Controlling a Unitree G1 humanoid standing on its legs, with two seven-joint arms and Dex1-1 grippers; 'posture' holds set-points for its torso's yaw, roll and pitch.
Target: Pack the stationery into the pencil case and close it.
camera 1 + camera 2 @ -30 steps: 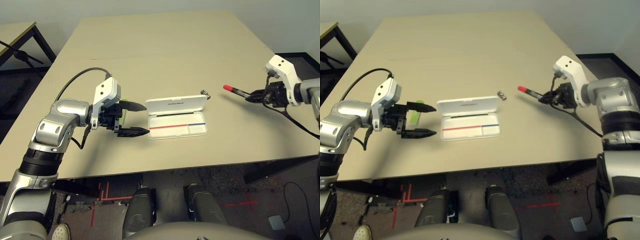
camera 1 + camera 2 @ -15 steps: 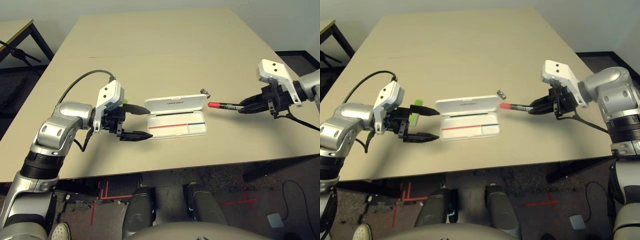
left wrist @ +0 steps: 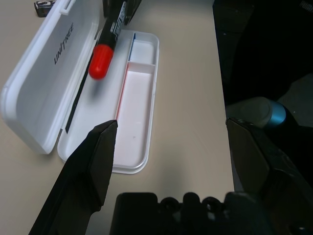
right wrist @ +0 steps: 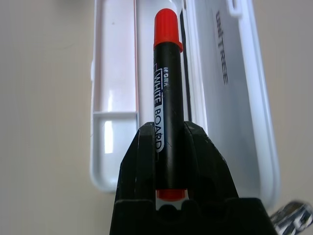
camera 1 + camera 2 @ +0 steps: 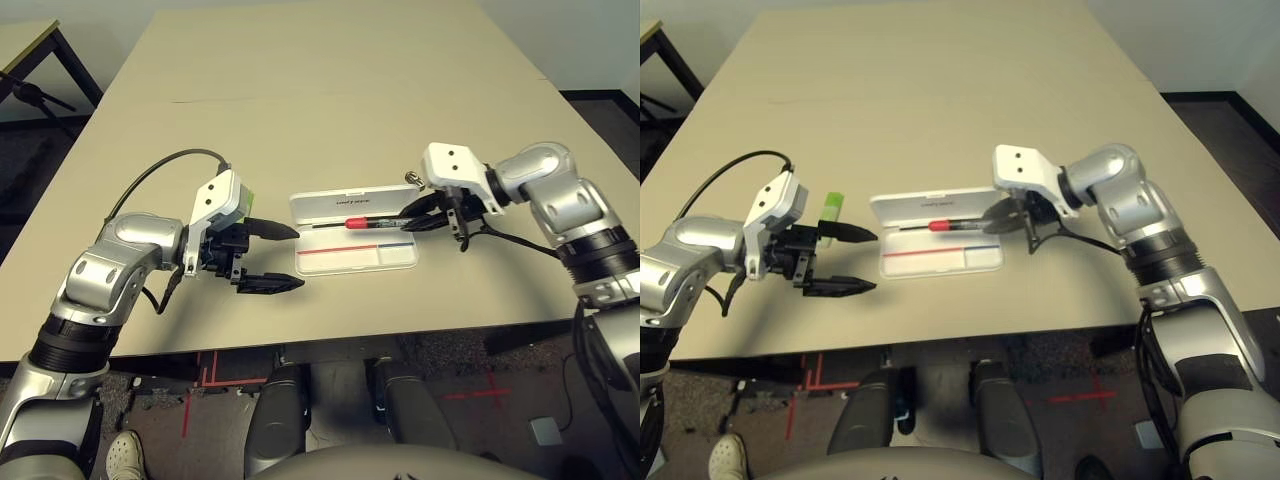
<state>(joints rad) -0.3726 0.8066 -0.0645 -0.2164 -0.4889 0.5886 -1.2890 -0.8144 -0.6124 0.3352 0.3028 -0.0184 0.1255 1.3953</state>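
The white pencil case [image 5: 354, 258] lies open in the middle of the table, its lid [image 3: 43, 83] tilted up behind the tray. My right gripper [image 5: 410, 218] is shut on the red marker [image 4: 168, 93] and holds it lengthwise just over the case, near the hinge, with the red cap [image 3: 100, 61] pointing toward my left arm. My left gripper [image 5: 297, 258] stands open just left of the case, with nothing between its fingers [image 3: 93, 166]. The light-green bar [image 5: 831, 207] lies on the table behind the left gripper. The small metal piece [image 5: 410, 180] sits beside the case's far right corner.
The beige table [image 5: 330, 90] stretches far behind the case. Its front edge [image 5: 400, 325] runs close below the case. Another table with black legs [image 5: 40, 60] stands at the far left.
My right arm has swung left with the marker, from well right of the case to just over it. The left gripper stays open by the case's left end. The camera has shifted.
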